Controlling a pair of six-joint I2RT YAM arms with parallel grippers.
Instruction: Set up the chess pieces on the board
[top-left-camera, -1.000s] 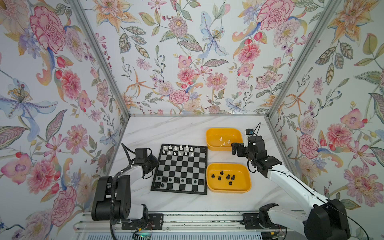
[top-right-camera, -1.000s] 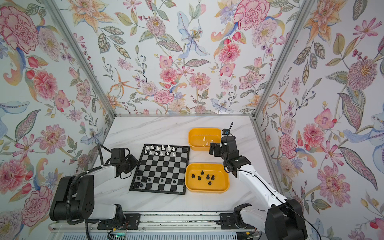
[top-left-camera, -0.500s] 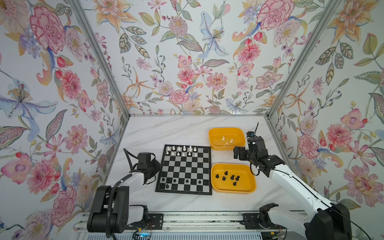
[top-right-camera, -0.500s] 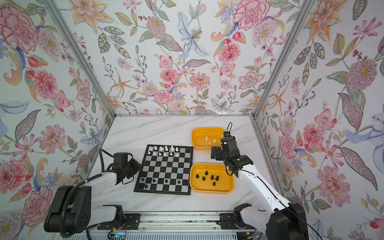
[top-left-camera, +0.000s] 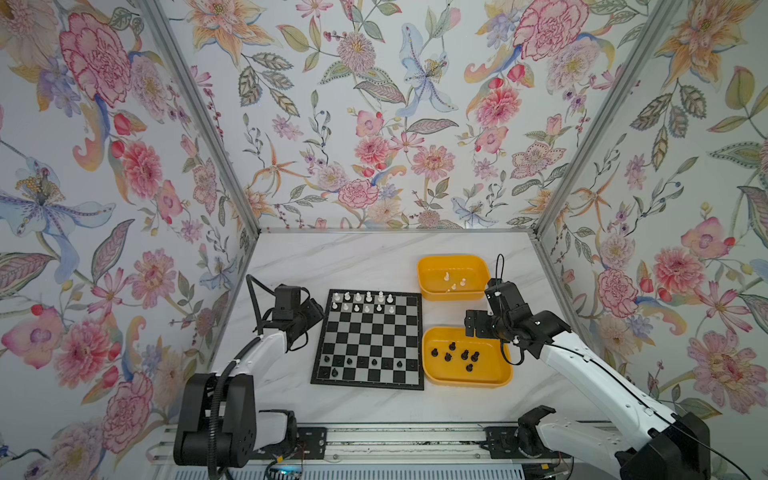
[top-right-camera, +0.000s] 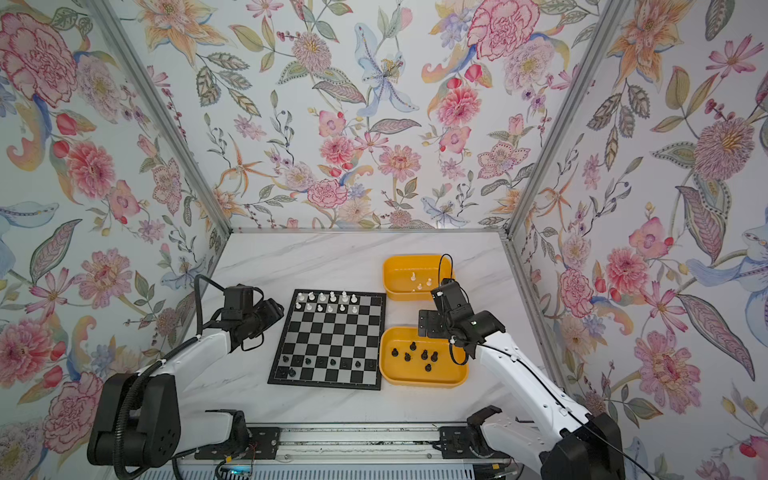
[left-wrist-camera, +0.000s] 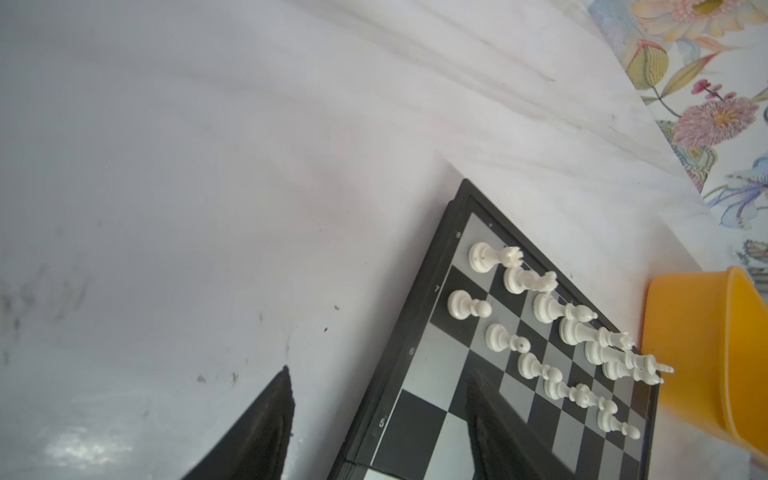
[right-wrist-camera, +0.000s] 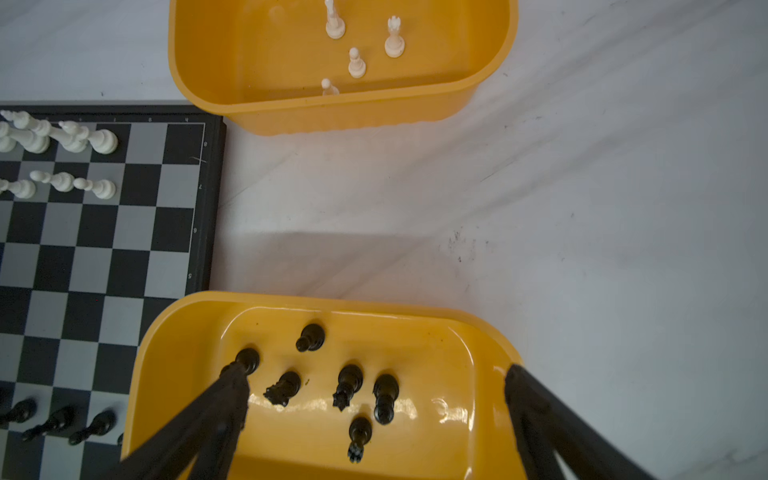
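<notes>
right gripper hangs wide over the tub of black pieces (left gripper, parted, empty, straddles the board edge).

Only readable stuff here is the row numbers printed on the black border of the board: 8, 7, 6 and 5, visible in both wrist views. The marks along the adjoining border side are too tiny to make out.

Board cut off by left wrist view's edge. Black piece partly hidden behind finger of right gripper. Kinds of chess pieces unreadable in both top views.
</notes>
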